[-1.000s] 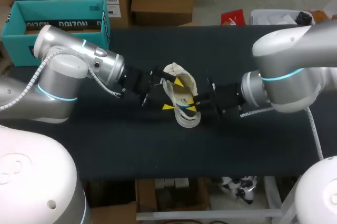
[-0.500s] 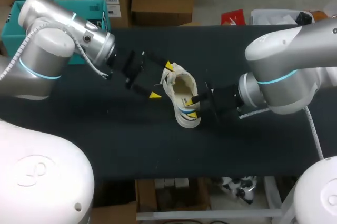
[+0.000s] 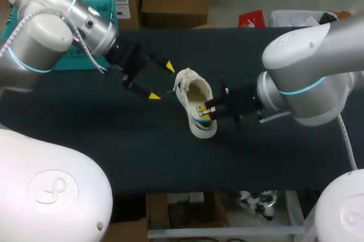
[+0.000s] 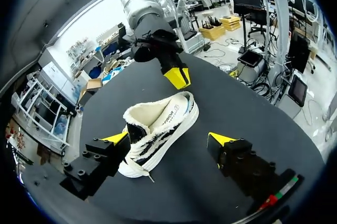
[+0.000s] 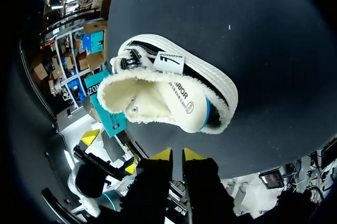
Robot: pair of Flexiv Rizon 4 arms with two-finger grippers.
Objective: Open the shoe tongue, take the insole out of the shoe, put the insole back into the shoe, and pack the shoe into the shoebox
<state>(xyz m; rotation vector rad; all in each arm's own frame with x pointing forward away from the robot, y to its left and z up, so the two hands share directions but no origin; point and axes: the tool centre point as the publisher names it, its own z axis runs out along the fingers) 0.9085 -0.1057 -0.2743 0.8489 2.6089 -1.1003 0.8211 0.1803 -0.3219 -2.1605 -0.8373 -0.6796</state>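
Mid-surface, the white fleecy-lined shoe (image 3: pixel 196 103) lies on the dark surface (image 3: pixel 256 162) between both arms, its opening up towards the head camera. Left hand (image 3: pixel 162 81) hovers just beside it, fingers spread wide and holding nothing. Right hand (image 3: pixel 206 116) sits close at the shoe's other side, fingers pinched narrow, tips nearly together, empty.

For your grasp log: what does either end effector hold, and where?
Nothing: left end effector open, clear of the shoe; right end effector nearly shut, short of it.
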